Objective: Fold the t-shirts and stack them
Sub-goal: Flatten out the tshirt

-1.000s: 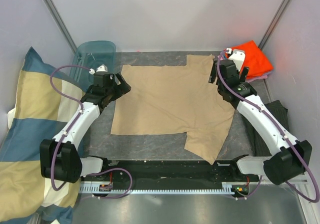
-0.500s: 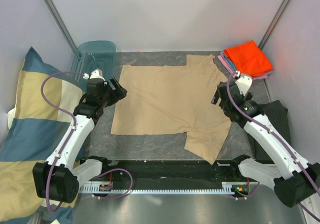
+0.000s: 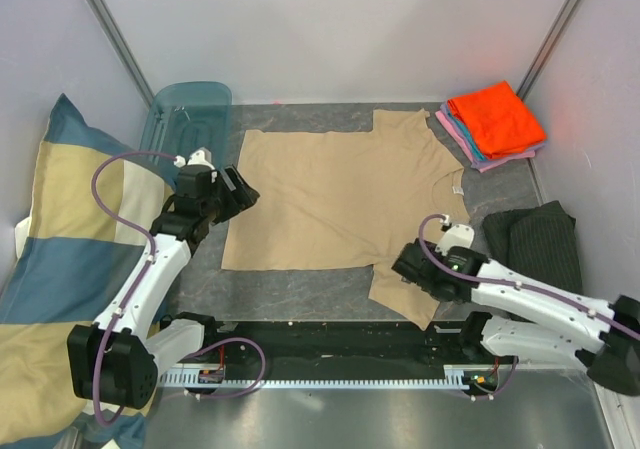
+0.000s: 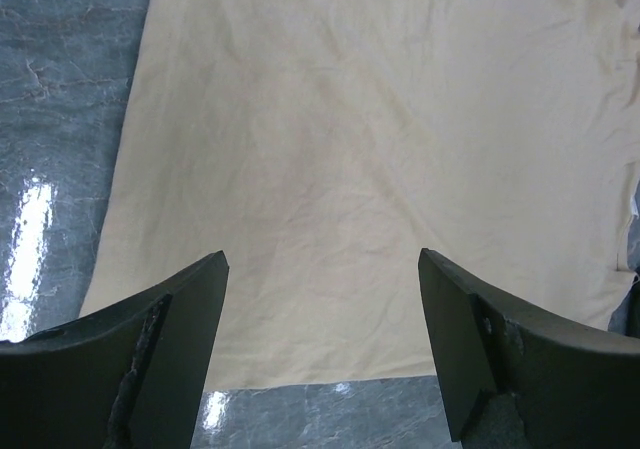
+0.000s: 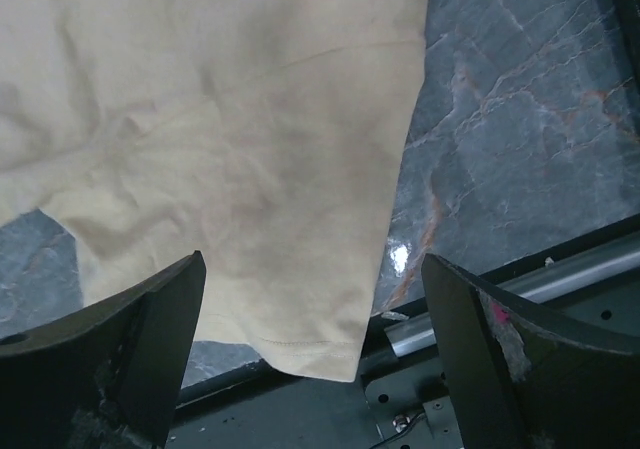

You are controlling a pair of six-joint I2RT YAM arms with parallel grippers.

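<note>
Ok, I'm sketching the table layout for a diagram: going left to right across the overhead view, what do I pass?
From the left: checked pillow → blue plastic tub → tan t-shirt → dark striped cloth.

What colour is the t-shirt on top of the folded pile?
The top t-shirt is bright orange; the top external view shows it best.

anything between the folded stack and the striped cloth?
Nothing. The top view shows only bare table between the stack and the striped cloth.
</note>
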